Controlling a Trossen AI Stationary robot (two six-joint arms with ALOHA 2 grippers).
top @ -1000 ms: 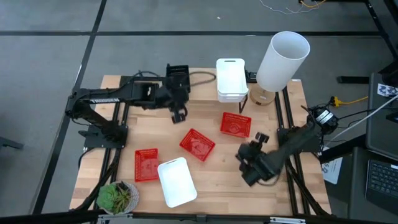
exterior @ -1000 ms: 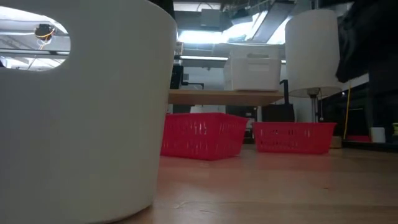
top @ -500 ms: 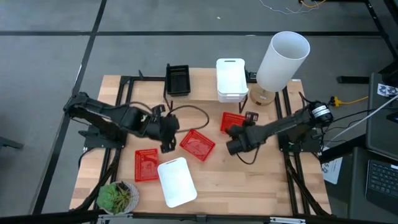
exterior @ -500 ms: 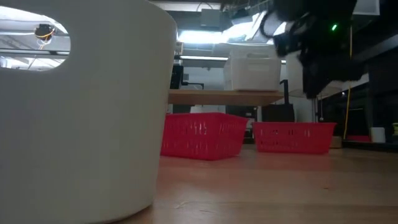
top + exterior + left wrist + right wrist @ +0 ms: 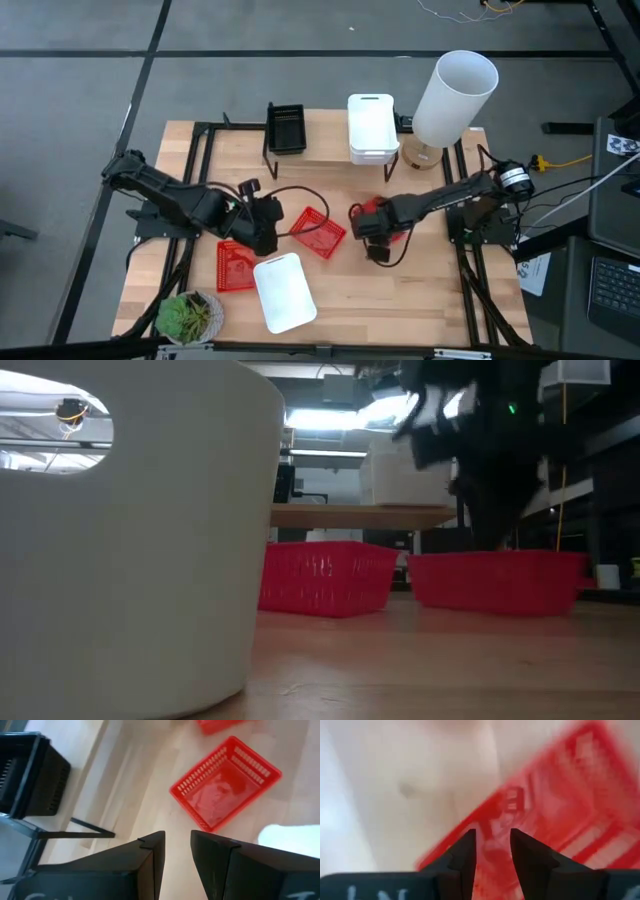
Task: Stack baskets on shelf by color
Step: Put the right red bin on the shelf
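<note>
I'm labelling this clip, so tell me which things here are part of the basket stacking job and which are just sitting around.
Job: three red baskets, loose white basket, stacked white baskets, black basket, shelf, left gripper, right gripper.

Lying about: white cylinder, potted plant.

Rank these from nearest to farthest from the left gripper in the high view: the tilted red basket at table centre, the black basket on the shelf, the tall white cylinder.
From the left gripper:
1. Tilted red basket, just beside it toward table centre.
2. Black basket, on the shelf's left end at the far edge.
3. Tall white cylinder, far right corner of the table.
</note>
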